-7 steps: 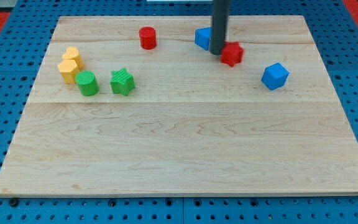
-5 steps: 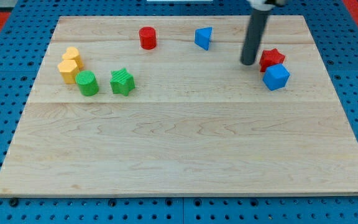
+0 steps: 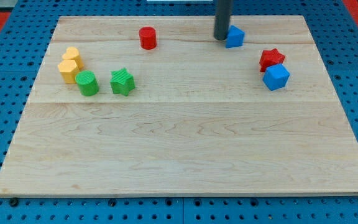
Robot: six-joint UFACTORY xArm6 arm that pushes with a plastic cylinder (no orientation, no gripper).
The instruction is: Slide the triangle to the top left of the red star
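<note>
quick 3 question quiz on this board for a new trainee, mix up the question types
1. True or false: my tip sits at the view's left side of the blue triangle.
2. Which block touches the red star? A) red cylinder B) blue cube C) green star
3. Fill in: the green cylinder is beside the ____ blocks.

Key: 1 true; 2 B; 3 yellow
</note>
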